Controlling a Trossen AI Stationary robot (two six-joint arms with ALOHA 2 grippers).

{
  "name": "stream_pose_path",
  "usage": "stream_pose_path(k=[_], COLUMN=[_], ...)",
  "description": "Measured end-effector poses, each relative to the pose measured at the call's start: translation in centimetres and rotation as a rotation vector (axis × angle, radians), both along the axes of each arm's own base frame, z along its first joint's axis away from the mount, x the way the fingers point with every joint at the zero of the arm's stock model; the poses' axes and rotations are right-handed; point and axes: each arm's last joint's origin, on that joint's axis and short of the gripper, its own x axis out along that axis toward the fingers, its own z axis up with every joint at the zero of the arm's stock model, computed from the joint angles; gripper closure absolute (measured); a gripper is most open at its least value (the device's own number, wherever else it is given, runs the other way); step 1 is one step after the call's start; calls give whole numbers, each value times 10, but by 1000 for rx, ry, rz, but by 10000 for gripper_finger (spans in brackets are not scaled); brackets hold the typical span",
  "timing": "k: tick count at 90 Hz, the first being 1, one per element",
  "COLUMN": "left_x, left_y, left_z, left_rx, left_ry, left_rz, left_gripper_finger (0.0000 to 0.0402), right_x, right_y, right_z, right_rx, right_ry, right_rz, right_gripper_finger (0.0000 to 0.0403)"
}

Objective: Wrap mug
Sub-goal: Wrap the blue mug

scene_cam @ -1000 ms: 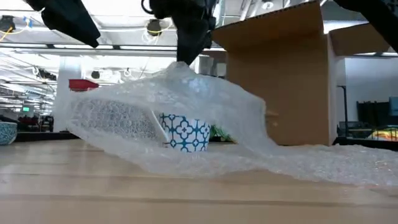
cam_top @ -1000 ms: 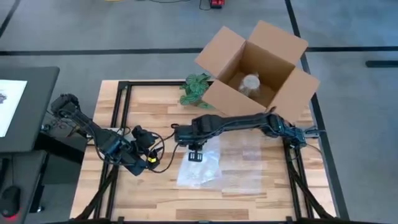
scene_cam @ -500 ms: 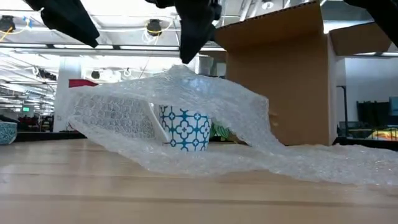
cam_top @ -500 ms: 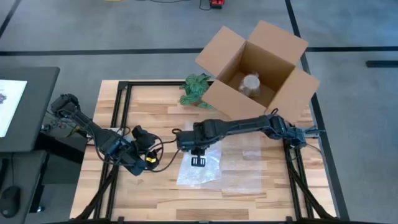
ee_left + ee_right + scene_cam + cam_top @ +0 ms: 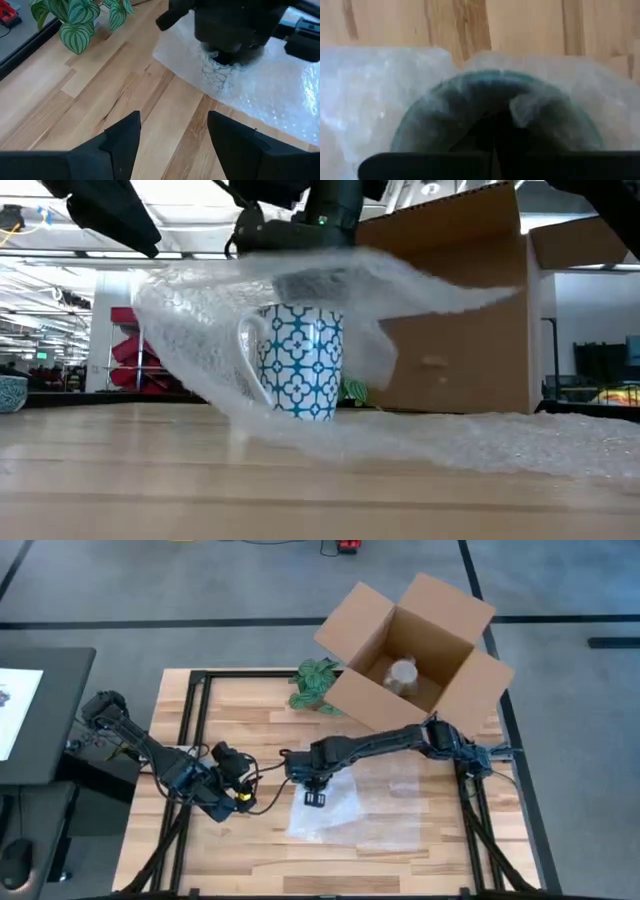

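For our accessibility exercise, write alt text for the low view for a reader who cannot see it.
A blue-patterned white mug stands upright on the wooden table, with bubble wrap held draped over it by the right gripper from above. A cardboard box stands behind.

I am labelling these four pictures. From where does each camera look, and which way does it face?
High: above the table, straight down; both arms, box.
Low: table height, level across; mug under bubble wrap, right end effector above.
Left wrist: past its own fingers toward the mug and plant.
Right wrist: down into the wrapped mug.
All four share the mug.
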Motion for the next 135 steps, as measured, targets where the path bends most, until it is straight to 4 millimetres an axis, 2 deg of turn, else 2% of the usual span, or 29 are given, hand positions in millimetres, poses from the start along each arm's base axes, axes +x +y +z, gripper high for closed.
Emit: stream_pose_path(k=[10, 18, 39, 58, 73, 83, 115, 124, 135], left_x=[0, 0, 0, 0, 0, 0, 0, 0, 0], left_y=[0, 0, 0, 0, 0, 0, 0, 0, 0], left_z=[0, 0, 0, 0, 0, 0, 0, 0, 0], left_rx=[-2, -2, -3, -3, -3, -2, -2, -2, -2], left_ry=[-1, -2, -4, -4, -3, -3, -1, -2, -2], left_rz=[2, 2, 3, 3, 2, 2, 2, 2, 2], left_gripper_finger=[189, 189, 189, 189, 189, 189, 189, 189, 189], right_x=[0, -1, -2, -9, -8, -7, -6, -6, -5], right_y=[-1, -1, 1, 7, 17, 19, -3, -5, -5], right_z=[0, 9, 53, 85, 93, 83, 10, 1, 0], right_rx=[2, 1, 1, -7, -13, -12, 9, 21, 16], right_ry=[7, 16, 1, 5, -45, -33, 49, 39, 27], right_rz=[-2, -3, 6, 21, 64, 68, -3, -7, 15], right_gripper_finger=[402, 402, 402, 402, 402, 402, 402, 402, 402])
